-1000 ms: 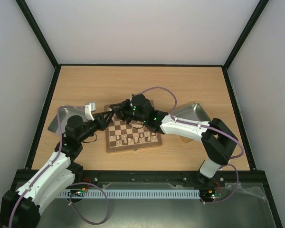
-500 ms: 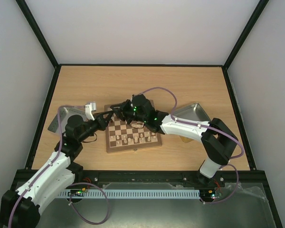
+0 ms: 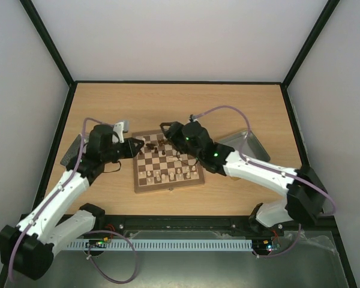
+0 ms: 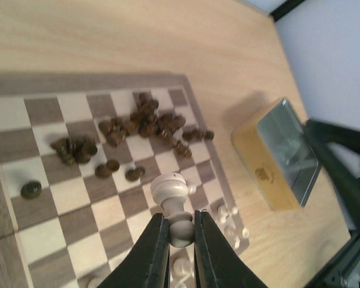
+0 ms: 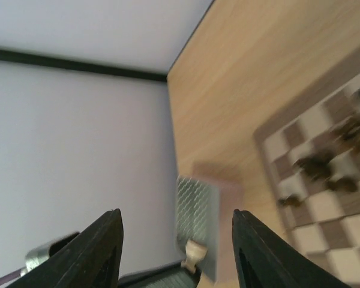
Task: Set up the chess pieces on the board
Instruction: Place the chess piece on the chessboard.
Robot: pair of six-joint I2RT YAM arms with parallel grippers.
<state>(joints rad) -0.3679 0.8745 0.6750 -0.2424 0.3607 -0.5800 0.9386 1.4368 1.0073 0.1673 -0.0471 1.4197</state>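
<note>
Left gripper [image 3: 138,146], seen from above, reaches over the far left corner of the board [image 3: 168,188]. Right gripper [image 3: 165,126] hovers just past the far edge. Dark pieces [image 3: 158,146] cluster on the far squares and cream pieces [image 3: 168,175] stand along the near rows. We cannot read either grip from this height.

From the left wrist, the left gripper [image 4: 177,231] is clamped on one cream piece [image 4: 170,193], raised above the board [image 4: 48,150]. It pinches a rounded knob at one end, and the wider end juts past the fingertips. Dark pieces [image 4: 147,120] lie heaped below, with a tray [image 4: 286,150] off the board's edge.

From the right wrist the picture is blurred. The right gripper [image 5: 175,215] stands wide apart and holds nothing. The board [image 5: 324,204] and dark pieces [image 5: 321,163] sit to one side.

We judge the piece light, rigid turned wood, smooth and round, so it may swivel or slip in a pinch. A hold at the narrow waist looks safest. Its small base could tip easily when it is set down.
</note>
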